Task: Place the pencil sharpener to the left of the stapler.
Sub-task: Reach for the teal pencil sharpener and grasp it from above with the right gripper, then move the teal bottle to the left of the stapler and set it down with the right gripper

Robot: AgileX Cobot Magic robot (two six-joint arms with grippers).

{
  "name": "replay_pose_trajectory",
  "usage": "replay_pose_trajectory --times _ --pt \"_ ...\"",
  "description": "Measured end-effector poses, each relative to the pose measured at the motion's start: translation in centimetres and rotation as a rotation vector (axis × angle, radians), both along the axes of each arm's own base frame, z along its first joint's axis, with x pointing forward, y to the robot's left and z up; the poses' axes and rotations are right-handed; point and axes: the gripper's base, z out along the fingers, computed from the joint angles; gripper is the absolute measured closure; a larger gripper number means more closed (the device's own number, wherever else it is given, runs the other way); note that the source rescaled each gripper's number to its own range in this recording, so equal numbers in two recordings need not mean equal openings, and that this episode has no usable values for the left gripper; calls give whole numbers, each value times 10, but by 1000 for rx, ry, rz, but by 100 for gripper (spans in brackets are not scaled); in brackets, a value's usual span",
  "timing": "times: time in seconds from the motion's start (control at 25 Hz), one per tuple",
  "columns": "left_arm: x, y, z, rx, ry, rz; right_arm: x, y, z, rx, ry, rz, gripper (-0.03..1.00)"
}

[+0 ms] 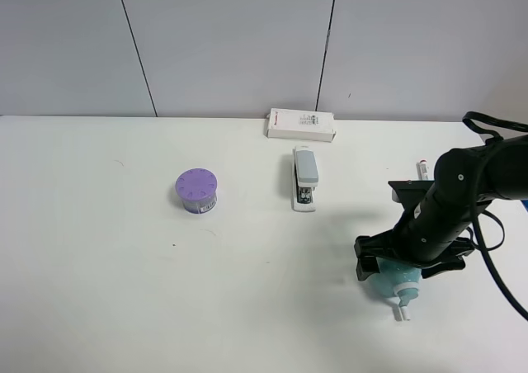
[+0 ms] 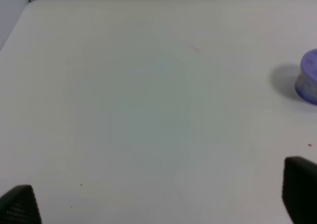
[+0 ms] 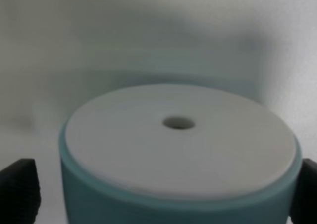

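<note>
The teal pencil sharpener (image 1: 396, 282) lies on the white table at the front right, its white crank handle toward the table's front edge. My right gripper (image 1: 404, 267) is down over it, with a finger on either side. In the right wrist view the sharpener's flat white end with a small hole (image 3: 178, 135) fills the space between the dark fingertips (image 3: 17, 187), and a slim gap shows on one side. The grey and white stapler (image 1: 304, 177) lies well away, at the middle back. My left gripper (image 2: 158, 201) is open over bare table.
A purple round cylinder with holes on top (image 1: 197, 191) stands left of the stapler, and its edge shows in the left wrist view (image 2: 309, 78). A flat white box with red print (image 1: 301, 125) lies behind the stapler. A small white item (image 1: 421, 169) lies at the right.
</note>
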Motion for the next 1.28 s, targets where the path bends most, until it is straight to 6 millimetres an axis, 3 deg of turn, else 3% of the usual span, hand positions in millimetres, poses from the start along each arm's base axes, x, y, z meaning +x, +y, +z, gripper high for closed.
replay_pose_trajectory --times 0.64,0.76,0.88,0.92,0.96,1.28 --pt "0 0 0 0 0 0 1 1 -12 -5 37 -12 1" --pt "0 0 0 0 0 0 0 1 -12 -7 47 -11 21" --pt "0 0 0 0 0 0 0 1 -12 -9 53 -9 65" --pt "0 0 0 0 0 0 0 0 -12 -11 53 0 89" --pt "0 0 0 0 0 0 -1 0 -12 -11 55 3 97" --pt "0 0 0 0 0 0 -3 0 -11 -18 80 33 96"
